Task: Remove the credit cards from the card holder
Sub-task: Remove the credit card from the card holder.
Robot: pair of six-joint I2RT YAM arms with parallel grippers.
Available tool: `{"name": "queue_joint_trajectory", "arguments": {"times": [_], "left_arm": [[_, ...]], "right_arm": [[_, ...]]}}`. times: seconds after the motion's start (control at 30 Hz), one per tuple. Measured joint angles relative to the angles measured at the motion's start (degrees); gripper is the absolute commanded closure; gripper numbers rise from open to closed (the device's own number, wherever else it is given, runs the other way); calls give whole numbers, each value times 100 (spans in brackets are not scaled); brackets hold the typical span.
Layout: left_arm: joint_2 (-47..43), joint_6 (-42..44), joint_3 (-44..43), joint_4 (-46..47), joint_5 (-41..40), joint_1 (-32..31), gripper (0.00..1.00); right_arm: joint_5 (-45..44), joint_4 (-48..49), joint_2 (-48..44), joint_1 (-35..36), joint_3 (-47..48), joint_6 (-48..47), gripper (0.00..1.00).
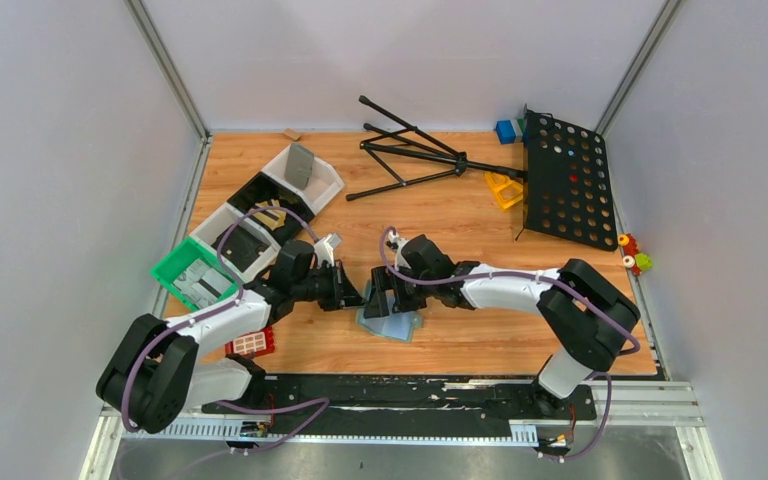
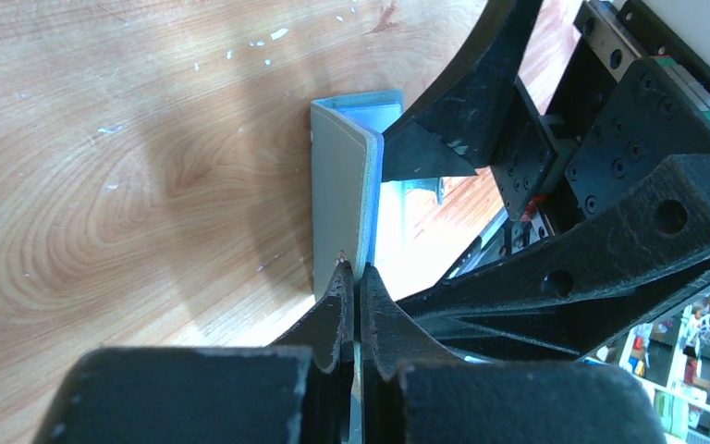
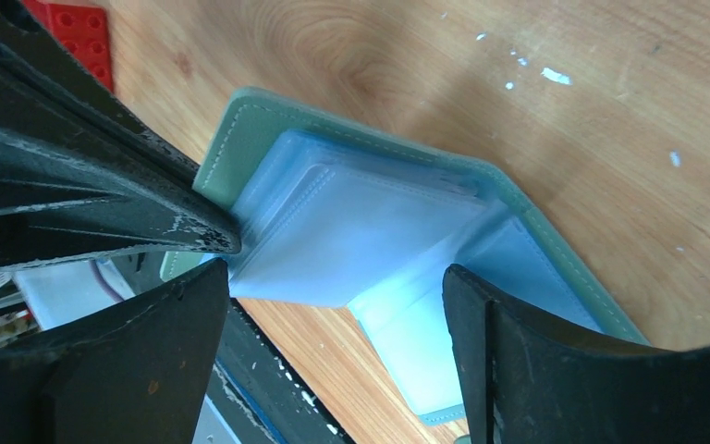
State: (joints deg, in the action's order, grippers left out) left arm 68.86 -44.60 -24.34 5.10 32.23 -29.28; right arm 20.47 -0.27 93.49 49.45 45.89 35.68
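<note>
Card holder (image 1: 392,322), Ana: where does it lie?

Near the middle of the wooden counter (image 1: 480,340), Ben, toward the near edge, right between the two gripper tips. It is folded open, a grey-blue cover with pale, cloudy sleeves inside.

And the left gripper (image 2: 356,277)?

Pinched shut on the thin edge of one cover leaf. That leaf stands upright in the left wrist view, while the other leaf lies flat on the wood.

The right gripper (image 3: 336,277)?

Its jaws are spread wide, one finger on each side of the sleeve stack, with nothing clamped. Whether the fingers touch the plastic I cannot tell.

Any credit cards to see?

The sleeves are too cloudy. I cannot tell what sits in them.

What else is close?

A red block (image 1: 252,343) lies on the counter beside the left arm, apart from the card holder. A green tray (image 1: 195,272) sits farther left, at the counter's left edge.
</note>
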Motion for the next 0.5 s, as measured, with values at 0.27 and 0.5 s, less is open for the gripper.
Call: {"name": "queue_joint_trajectory", "arguments": {"times": [0.27, 0.5], "left_arm": [[-127, 55, -2, -245, -162, 0, 100], [-129, 107, -7, -339, -247, 0, 100]], "right_arm": [[-332, -293, -4, 20, 101, -131, 22], [-393, -343, -94, 24, 59, -170, 39]]}}
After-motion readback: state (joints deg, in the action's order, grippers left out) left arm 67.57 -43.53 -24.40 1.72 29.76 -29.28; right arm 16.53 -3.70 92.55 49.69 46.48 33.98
